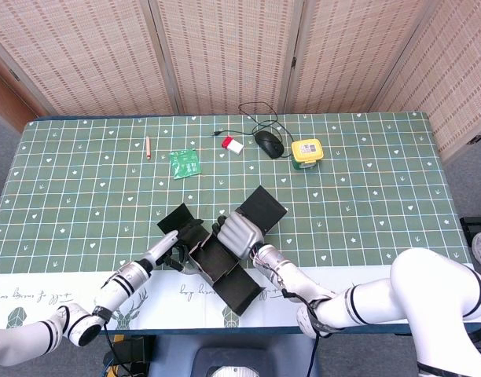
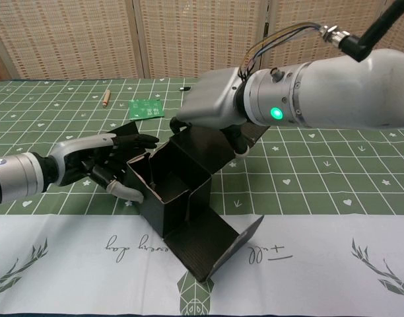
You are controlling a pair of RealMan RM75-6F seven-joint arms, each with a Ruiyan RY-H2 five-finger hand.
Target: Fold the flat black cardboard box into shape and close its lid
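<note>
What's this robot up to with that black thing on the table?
It is folding a flat black cardboard box into shape. The left hand steadies the box's left wall, and the right hand presses on a panel at the back. The walls stand up as an open cube, but a flap lies flat in front and the lid is not yet closed.

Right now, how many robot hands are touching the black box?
2: the left hand rests against the black box's left side flap, and the right hand presses on its back panel.
</note>
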